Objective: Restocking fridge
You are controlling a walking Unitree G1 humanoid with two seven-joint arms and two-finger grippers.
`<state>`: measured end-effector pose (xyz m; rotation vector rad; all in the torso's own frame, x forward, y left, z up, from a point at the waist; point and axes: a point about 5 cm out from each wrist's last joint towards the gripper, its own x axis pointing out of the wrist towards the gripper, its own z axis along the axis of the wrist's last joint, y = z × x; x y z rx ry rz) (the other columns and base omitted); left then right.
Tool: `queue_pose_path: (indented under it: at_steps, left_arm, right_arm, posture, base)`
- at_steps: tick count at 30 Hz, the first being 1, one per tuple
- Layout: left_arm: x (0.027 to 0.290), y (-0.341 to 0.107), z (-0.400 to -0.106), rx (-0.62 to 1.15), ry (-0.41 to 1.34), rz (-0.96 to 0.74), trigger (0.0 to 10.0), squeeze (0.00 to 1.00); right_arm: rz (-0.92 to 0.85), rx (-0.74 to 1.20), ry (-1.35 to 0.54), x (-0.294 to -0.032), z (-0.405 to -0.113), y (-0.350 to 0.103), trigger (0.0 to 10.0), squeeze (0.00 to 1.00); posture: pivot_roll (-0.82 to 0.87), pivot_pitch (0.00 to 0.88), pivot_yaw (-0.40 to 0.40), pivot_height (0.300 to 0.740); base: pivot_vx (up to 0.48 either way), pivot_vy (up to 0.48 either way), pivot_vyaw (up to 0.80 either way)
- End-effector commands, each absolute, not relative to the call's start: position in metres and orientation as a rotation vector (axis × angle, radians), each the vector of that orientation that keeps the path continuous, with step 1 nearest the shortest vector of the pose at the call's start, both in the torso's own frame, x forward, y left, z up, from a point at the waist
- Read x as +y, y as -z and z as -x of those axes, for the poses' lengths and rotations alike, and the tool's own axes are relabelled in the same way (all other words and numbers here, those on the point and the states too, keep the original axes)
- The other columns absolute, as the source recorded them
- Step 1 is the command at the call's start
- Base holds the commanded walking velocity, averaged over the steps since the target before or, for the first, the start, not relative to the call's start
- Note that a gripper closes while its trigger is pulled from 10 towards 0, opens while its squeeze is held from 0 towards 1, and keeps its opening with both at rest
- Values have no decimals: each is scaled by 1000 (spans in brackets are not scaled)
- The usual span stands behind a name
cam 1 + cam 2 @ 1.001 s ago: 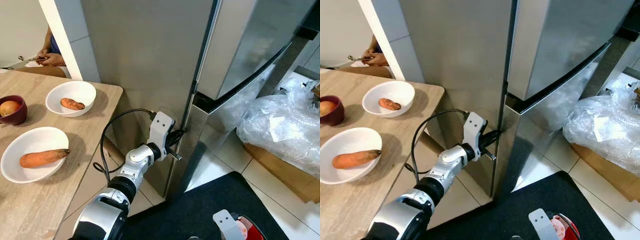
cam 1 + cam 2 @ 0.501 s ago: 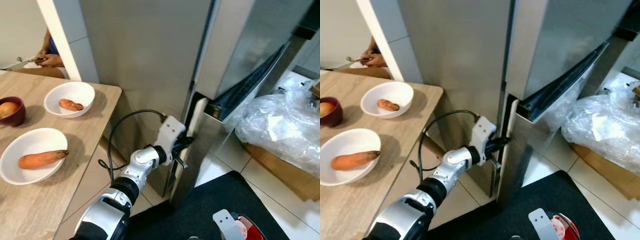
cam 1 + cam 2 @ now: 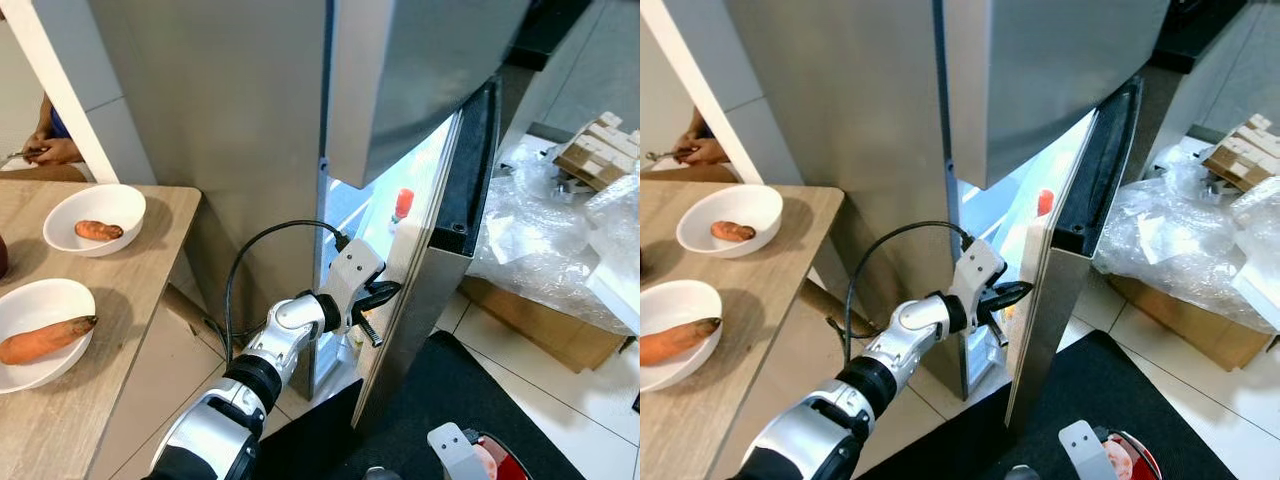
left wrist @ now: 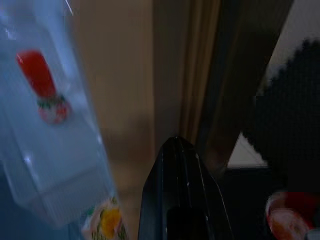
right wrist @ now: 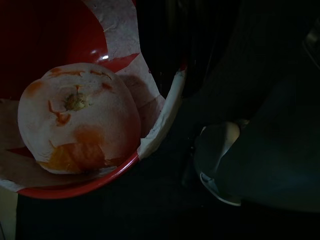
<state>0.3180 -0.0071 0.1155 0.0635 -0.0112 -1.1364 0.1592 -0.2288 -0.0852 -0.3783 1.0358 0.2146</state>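
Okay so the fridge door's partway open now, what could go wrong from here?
The left gripper hooks just the edge of the lower fridge door; it may slip off and let the door swing shut. The right gripper holds a red bowl with a peeled orange low by the floor; tilting could roll it out. The door's red-capped bottle might topple if jerked.

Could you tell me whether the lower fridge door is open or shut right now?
Open: the lower fridge door stands swung out, lit shelves showing behind it, the left gripper at its edge.

Silver fridge (image 3: 250, 120); orange carrots (image 3: 45, 338) in white bowls (image 3: 30, 372)
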Motion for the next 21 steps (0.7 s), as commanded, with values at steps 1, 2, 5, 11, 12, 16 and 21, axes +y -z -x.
queue_pose_path:
  at_steps: [1, 2, 5, 11, 12, 16, 21]
  left_arm:
    - [-26, -105, -297, 9, 1185, 53, 10000, 0]
    - [-16, -101, -295, 8, 1177, 53, 10000, 0]
    - [11, -92, -280, 18, 1205, 64, 10000, 0]
    - [53, -61, -262, 109, 1045, 29, 10000, 0]
    - [58, -55, -261, 127, 1012, 17, 10000, 0]
    - [72, -37, -260, 178, 885, -18, 10000, 0]
    - [106, -21, -253, 260, 628, -13, 10000, 0]
  right_arm:
    - [363, 1039, -190, -230, -155, 87, 10000, 0]
    - [362, 1040, -190, -230, -155, 87, 10000, 0]
    - [362, 1047, -191, -230, -152, 88, 10000, 0]
    - [371, 1066, -213, -226, -148, 91, 10000, 0]
    - [370, 1065, -213, -226, -148, 91, 10000, 0]
    - [368, 1061, -220, -223, -150, 91, 10000, 0]
    - [371, 1050, -235, -220, -153, 90, 10000, 0]
  posture:
    - [-213, 126, 12, 700]
    - [-213, 126, 12, 700]
    - [-201, 125, 8, 700]
    - [-172, 122, -3, 700]
    - [-172, 122, -3, 700]
    - [-170, 121, -5, 700]
    - [-166, 118, -20, 700]
  base:
    - [0, 0, 0]
    - [0, 0, 0]
    - [0, 0, 0]
    - [0, 0, 0]
    - [0, 0, 0]
    - [0, 0, 0]
    - [0, 0, 0]
